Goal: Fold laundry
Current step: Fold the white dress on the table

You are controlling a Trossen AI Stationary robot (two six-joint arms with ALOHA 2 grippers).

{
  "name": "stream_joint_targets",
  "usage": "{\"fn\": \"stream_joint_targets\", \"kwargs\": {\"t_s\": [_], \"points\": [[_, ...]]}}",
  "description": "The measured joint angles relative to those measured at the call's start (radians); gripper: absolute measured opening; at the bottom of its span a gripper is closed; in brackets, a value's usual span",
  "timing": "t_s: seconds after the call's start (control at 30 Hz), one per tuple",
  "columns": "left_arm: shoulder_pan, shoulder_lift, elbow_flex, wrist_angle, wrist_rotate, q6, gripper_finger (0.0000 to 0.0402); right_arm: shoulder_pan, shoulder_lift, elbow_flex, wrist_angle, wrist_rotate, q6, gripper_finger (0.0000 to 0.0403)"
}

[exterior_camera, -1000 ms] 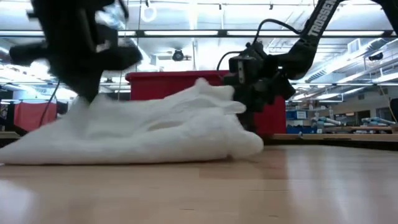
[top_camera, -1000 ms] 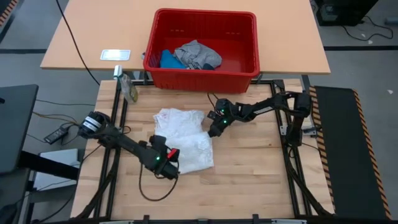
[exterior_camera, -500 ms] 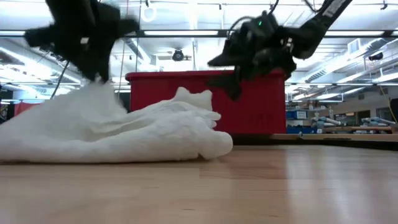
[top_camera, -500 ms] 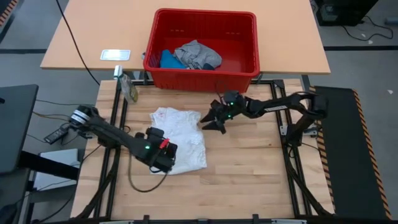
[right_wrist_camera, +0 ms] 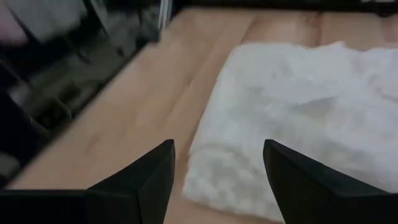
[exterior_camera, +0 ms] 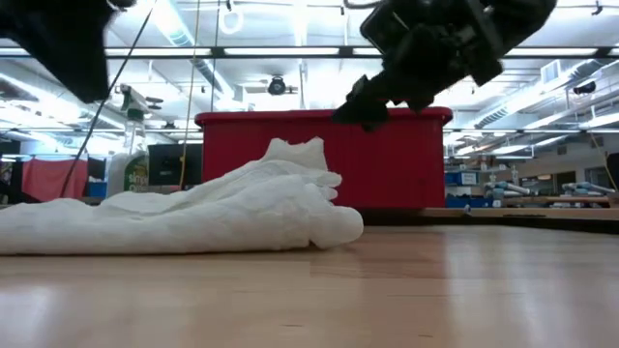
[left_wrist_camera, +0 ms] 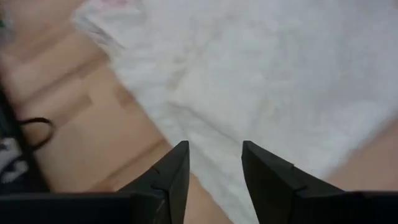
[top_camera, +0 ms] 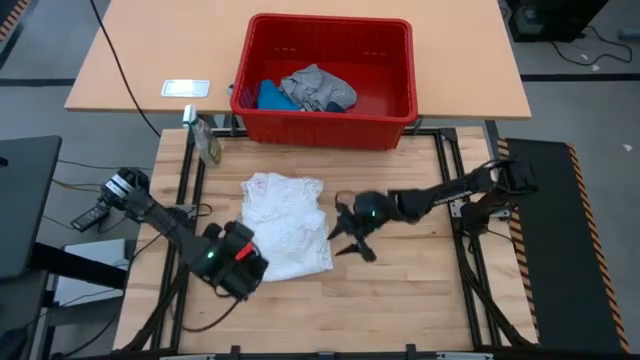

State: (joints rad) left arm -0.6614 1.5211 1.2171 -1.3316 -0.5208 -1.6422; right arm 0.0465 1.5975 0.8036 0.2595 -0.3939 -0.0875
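Observation:
The white lacy garment point(top_camera: 287, 225) lies folded in a rough rectangle on the wooden table; it also shows in the low view point(exterior_camera: 193, 217). My left gripper point(top_camera: 250, 265) is open and hovers above the garment's near left corner point(left_wrist_camera: 205, 124), clear of it. My right gripper point(top_camera: 345, 240) is open and raised, just off the garment's right edge point(right_wrist_camera: 249, 124). The grey garment point(top_camera: 318, 88) and the bright blue one point(top_camera: 270, 96) lie in the red basket point(top_camera: 400, 60). A bit of the dark navy garment shows there too.
The red basket stands at the far edge, on the tan table behind the worktable. A spray bottle point(top_camera: 208, 142) stands at the far left corner. A black cable point(top_camera: 225, 305) loops on the table near my left arm. Bare wood lies to the right and near side.
My left gripper has drawn the garment's near part toward the table's left, let it go and risen; the cloth it held up has dropped lower and the garment is narrower. My right gripper has come off the garment's right edge, risen, and moved toward the near edge.

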Motion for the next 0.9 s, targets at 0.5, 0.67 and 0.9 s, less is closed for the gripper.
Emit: {"fn": "stream_joint_targets", "kwargs": {"t_s": [0.5,0.67,0.9], "points": [[-0.165,0.312,0.016,0.324,-0.012,0.428,0.0160,0.223,0.180,0.007,0.131,0.412,-0.072,0.0249],[-0.160,0.373,0.016,0.270,-0.008,0.413,0.0160,0.221,0.239,0.008,0.197,0.423,-0.058,0.0249],[-0.141,0.460,0.012,0.271,-0.007,0.527,0.0160,0.206,0.317,0.030,0.202,0.394,0.047,0.0244]]}}
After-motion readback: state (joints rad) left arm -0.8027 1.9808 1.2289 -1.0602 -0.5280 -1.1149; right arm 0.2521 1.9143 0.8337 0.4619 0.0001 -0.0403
